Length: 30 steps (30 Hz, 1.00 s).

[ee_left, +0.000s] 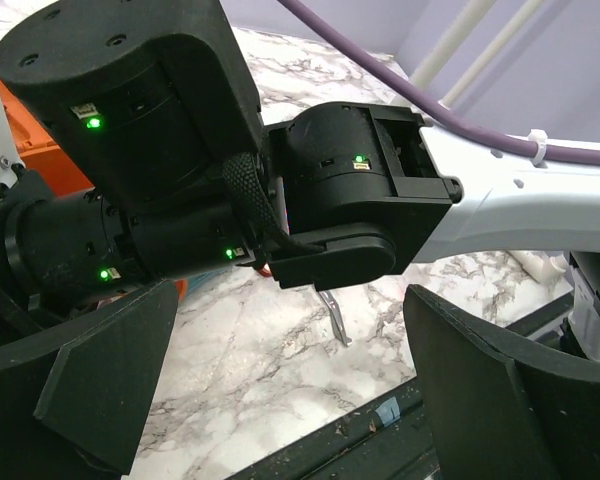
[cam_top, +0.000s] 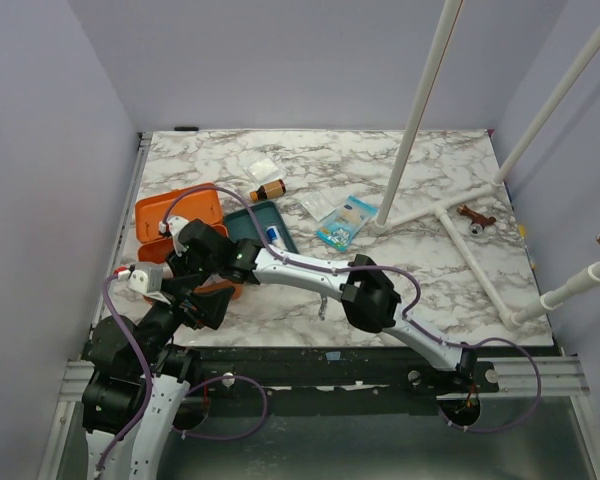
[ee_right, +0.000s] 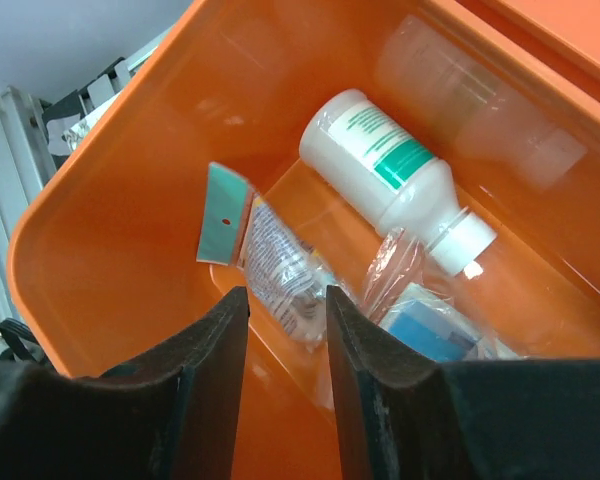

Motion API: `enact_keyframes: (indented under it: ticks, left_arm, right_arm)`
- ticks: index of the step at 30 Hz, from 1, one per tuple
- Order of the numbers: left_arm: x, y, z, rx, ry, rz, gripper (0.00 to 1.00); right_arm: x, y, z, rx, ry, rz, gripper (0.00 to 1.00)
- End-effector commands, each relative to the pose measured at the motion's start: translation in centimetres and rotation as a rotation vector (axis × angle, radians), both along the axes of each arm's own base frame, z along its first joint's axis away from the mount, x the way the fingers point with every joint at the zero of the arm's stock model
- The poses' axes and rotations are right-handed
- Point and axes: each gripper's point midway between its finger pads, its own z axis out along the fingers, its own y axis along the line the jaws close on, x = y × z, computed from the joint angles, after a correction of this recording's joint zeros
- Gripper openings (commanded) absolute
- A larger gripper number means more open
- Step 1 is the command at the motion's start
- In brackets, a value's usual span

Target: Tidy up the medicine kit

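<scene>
The medicine kit (cam_top: 175,212) is an orange box standing open at the table's left. My right arm reaches across to it, and my right gripper (ee_right: 287,300) hangs inside the box with its jaws a narrow gap apart, gripping nothing. Just past the fingertips lies a clear packet with a teal header (ee_right: 270,262). A white bottle with a green label (ee_right: 395,170) and a bagged blue pack (ee_right: 432,338) also lie in the box. My left gripper (ee_left: 290,390) stands wide open and empty over the marble near the front edge, beside the kit.
A dark teal tray (cam_top: 272,228) lies right of the kit. Behind it are a brown bottle (cam_top: 270,190) and a white packet; right of the tray are another white packet and a blue pack (cam_top: 346,222). A small metal tool (ee_left: 332,318) lies near the front edge. A white pipe frame (cam_top: 450,215) occupies the right side.
</scene>
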Motion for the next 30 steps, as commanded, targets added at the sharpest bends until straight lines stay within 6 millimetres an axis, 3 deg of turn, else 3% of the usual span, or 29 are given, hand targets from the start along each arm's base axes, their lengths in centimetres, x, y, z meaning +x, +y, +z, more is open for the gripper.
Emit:
enact_keyframes:
  ticks: [1, 12, 19, 24, 30]
  left_arm:
    - [-1.4, 0.0, 1.3, -0.012, -0.108, -0.023, 0.99]
    - [-1.3, 0.1, 1.2, -0.01, -0.1, -0.017, 0.98]
    - [-1.3, 0.5, 1.3, -0.013, -0.096, 0.012, 0.98]
    - [-1.4, 0.5, 1.4, -0.014, -0.099, 0.011, 0.98]
    - [-1.4, 0.5, 1.4, -0.014, -0.102, 0.006, 0.99]
  right_arm:
    - [-1.1, 0.3, 2.1, 0.031, -0.049, 0.015, 0.43]
    - [1.7, -0.9, 8.6, 0.112, -0.16, -0.139, 0.52]
    - [4.9, -4.1, 12.8, 0.128, -0.258, -0.338, 0.69]
    - [8.0, -7.1, 13.5, 0.092, -0.276, -0.454, 0.74]
    - [13.3, -12.1, 11.9, 0.027, -0.205, -0.632, 0.77]
